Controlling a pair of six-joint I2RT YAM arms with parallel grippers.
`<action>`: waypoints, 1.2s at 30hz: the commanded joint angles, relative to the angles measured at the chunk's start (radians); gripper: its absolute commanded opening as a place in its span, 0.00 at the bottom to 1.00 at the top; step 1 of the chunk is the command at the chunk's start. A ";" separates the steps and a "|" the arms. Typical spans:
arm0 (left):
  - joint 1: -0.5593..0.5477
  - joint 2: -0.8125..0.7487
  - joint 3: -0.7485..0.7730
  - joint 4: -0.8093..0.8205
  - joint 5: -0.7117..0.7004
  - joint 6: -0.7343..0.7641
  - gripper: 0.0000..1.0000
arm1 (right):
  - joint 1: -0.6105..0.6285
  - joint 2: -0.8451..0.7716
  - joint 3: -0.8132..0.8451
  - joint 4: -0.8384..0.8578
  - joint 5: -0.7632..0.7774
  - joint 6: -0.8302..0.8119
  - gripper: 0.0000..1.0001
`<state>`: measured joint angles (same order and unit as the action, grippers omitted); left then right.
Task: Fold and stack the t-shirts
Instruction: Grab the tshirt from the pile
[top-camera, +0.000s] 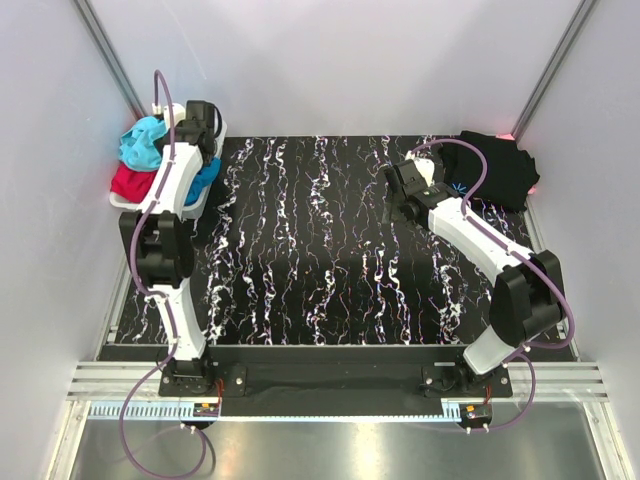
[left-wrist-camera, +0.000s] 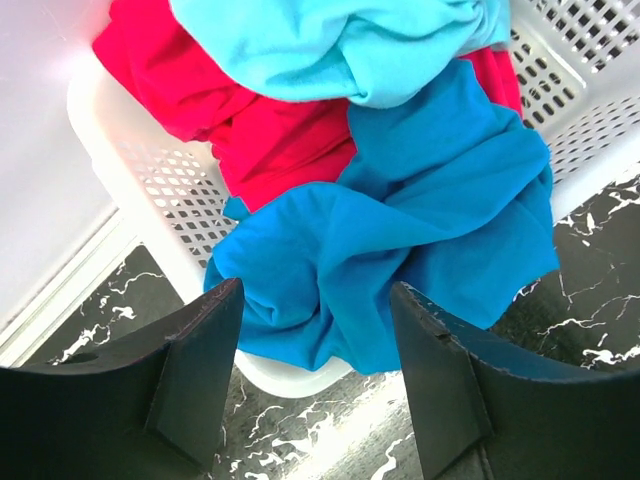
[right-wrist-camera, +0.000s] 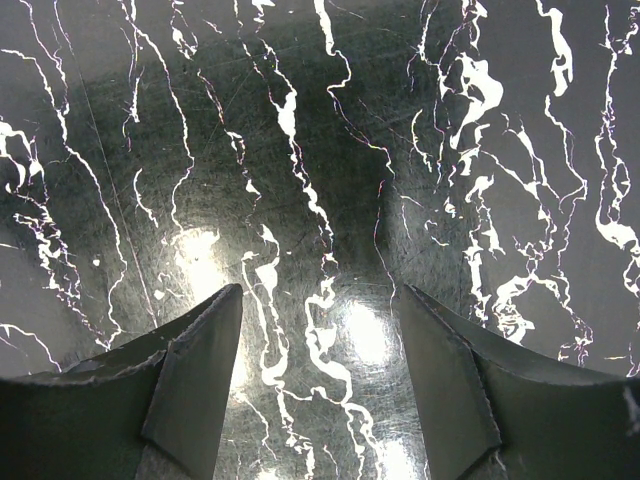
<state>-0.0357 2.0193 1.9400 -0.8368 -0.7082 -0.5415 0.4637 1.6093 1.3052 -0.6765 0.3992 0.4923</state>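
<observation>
Left gripper (left-wrist-camera: 315, 290) jaws apart, gripping nothing, just above blue t-shirt (left-wrist-camera: 420, 200) draped over rim of white basket (left-wrist-camera: 150, 185) at table's far-left corner | right gripper (right-wrist-camera: 320, 290) spread wide, empty, over marbled table (top-camera: 300, 250) | black t-shirt (top-camera: 495, 165) lies at far-right corner, near right gripper

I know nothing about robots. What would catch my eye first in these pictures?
Bright cloth catches the eye first: a sky-blue tee, a red tee and a medium-blue tee spill from the white basket at the far left, with the left gripper open just above them. Next come the black, white-veined table and, in its far right corner, a black tee beyond the open right gripper.
</observation>
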 joint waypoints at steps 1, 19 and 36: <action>0.017 0.035 -0.018 0.002 0.029 -0.023 0.66 | 0.012 -0.035 0.011 0.023 0.024 0.008 0.71; 0.014 -0.017 -0.082 0.056 0.228 -0.032 0.00 | 0.010 -0.014 -0.004 0.022 0.024 0.006 0.70; -0.181 -0.286 0.060 0.085 0.509 0.190 0.00 | 0.021 -0.005 -0.040 0.026 0.003 0.051 0.69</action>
<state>-0.2039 1.8275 1.9430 -0.8040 -0.3428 -0.3931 0.4698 1.6173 1.2785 -0.6743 0.3988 0.5144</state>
